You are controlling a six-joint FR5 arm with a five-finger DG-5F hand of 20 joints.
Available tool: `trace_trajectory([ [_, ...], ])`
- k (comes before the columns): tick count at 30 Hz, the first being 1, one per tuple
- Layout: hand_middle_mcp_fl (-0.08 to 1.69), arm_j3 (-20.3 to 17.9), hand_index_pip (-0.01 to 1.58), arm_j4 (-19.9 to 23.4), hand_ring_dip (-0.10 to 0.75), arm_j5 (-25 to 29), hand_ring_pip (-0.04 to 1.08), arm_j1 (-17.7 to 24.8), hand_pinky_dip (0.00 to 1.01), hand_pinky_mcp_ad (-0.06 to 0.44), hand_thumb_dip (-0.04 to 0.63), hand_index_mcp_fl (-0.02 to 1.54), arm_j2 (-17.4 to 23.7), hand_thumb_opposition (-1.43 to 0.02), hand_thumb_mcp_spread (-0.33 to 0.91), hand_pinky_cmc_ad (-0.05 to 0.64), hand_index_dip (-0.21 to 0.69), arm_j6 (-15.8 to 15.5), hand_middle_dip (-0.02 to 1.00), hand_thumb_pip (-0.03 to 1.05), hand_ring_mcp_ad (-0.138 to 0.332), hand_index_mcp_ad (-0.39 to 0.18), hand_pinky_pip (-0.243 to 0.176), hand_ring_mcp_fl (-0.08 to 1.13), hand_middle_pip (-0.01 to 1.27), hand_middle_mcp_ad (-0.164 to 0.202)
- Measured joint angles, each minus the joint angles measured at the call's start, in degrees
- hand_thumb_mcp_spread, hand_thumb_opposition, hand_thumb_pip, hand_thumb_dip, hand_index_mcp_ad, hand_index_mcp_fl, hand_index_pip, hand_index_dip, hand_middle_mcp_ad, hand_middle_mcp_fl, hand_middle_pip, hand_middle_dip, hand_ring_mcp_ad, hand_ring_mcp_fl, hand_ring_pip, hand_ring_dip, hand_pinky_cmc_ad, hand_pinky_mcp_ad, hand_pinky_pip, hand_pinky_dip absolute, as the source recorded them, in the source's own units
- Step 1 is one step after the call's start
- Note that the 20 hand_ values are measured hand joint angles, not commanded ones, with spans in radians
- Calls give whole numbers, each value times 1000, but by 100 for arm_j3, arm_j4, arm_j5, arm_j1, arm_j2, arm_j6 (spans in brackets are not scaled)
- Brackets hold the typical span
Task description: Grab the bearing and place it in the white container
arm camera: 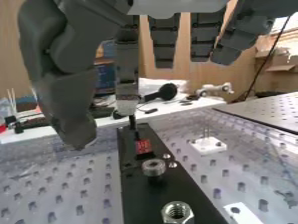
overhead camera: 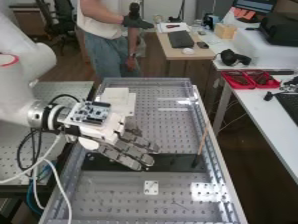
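Hand (overhead camera: 100, 131) over black plate (overhead camera: 174, 161); fingers straight, spread, gripping nothing, presumably leaving room for grasp. Round metal piece (arm camera: 154, 168), likely bearing, stands upright on plate, top exposed for pinching. White box (overhead camera: 118, 97), probably container, well apart, ready for drop.

Probably a lab, perforated bench (overhead camera: 169, 131)

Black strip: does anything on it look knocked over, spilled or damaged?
Nothing clearly stands out. On the strip, the round metal part and the hex nut look upright, with the red piece beyond them; I see no spill or break.
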Motion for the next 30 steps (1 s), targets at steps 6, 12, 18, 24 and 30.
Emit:
trace_trajectory([
  [6,17,40,1248,260,19,104,96,-28,171,164,253,73,-225,-805,476,312,333,71,173,480,176,-73,-93,7,148,98],
  [12,14,131,1281,342,21,106,99,-55,171,164,253,87,-388,-806,480,312,363,-4,175,480,161,-73,-93,7,148,98],
  [18,19,121,1302,568,26,332,94,-44,171,164,269,140,-465,-815,494,316,363,111,175,480,162,-77,-89,7,148,91],
  [24,16,45,1302,732,26,696,91,86,171,164,269,188,-492,-815,496,312,363,306,175,480,162,-77,-89,7,148,93],
  [30,16,-27,1302,745,26,1004,91,223,171,164,269,206,-515,-815,494,312,363,365,175,480,162,-77,-89,7,148,93],
])
